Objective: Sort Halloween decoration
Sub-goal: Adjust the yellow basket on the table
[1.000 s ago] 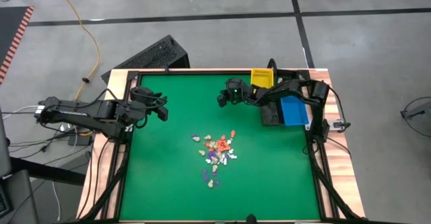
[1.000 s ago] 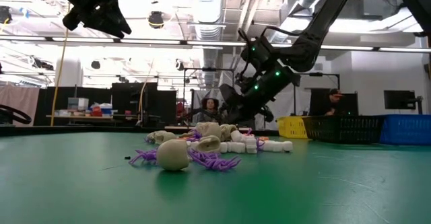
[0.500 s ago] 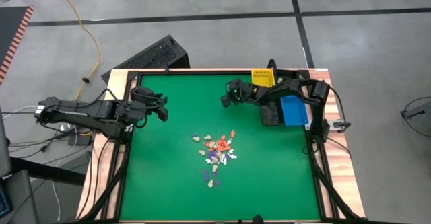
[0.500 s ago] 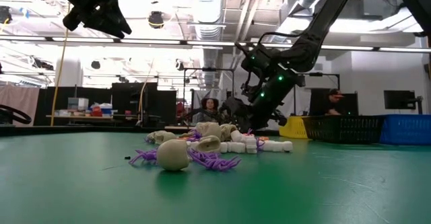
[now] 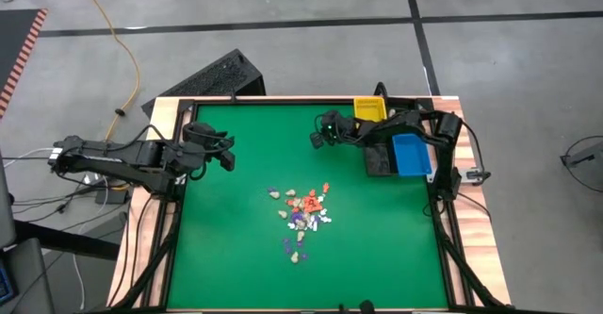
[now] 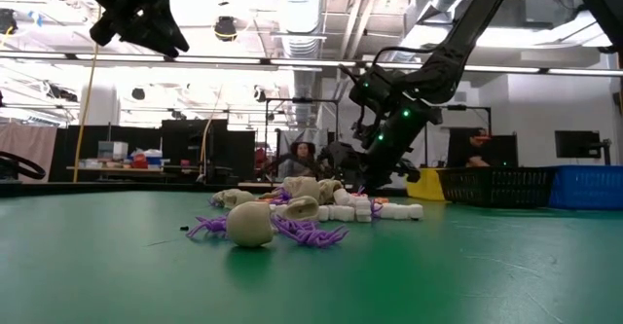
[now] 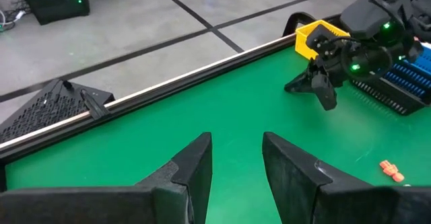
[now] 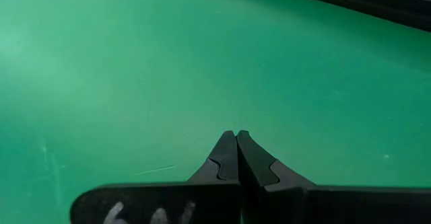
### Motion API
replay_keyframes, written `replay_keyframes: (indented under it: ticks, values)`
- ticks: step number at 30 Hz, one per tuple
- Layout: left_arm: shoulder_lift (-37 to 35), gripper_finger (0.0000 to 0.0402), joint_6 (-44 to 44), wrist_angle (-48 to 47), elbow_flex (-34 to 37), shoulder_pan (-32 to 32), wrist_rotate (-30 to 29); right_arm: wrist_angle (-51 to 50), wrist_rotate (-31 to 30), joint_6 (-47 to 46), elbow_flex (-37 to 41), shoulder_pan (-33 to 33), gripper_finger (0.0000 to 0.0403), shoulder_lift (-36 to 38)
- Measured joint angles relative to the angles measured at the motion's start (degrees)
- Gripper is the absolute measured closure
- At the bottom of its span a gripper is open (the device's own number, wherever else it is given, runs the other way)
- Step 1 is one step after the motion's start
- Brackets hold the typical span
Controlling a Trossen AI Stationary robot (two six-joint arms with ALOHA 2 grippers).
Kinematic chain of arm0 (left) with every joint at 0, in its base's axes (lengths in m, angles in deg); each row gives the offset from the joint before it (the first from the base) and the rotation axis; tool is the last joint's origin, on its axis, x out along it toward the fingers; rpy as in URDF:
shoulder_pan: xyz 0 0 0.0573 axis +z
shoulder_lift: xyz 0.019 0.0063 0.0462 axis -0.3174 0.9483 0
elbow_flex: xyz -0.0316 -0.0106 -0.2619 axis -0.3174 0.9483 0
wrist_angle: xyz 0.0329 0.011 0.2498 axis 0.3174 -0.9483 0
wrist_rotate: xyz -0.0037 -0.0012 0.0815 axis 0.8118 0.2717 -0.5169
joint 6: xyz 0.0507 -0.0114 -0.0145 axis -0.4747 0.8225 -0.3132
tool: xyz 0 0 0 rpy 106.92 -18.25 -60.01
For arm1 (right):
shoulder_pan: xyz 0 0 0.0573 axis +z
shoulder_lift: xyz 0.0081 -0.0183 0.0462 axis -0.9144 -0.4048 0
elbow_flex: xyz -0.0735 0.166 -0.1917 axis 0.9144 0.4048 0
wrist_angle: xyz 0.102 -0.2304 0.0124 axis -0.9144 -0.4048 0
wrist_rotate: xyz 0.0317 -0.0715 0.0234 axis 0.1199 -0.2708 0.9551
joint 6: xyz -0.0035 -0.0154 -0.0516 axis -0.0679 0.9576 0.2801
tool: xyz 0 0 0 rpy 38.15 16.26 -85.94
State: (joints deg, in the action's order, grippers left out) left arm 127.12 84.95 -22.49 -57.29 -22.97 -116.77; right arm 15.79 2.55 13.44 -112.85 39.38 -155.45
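One heap of Halloween decoration lies mid-table, too many to count; three bins at two o'clock. Left gripper gapes empty; right gripper pinched closed, empty.

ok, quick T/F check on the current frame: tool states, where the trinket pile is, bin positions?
1. The right tool is shut and holds nothing. True.
2. The left tool is shut. False: its fingers stand apart, with nothing between them.
3. The trinkets lie piled near the middle of the green table. True.
4. The yellow bin sits on the table's left side. False: it is at the right, near the blue bin.
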Motion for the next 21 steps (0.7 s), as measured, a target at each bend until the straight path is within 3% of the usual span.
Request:
replay_keyframes:
  ticks: [21]
  values:
    - [0.01, 0.0280, 1.85, -1.82, 0.00, 0.01, 0.22, -0.95, -2.16, -2.25, 0.02, -1.16, 0.0390, 0.00]
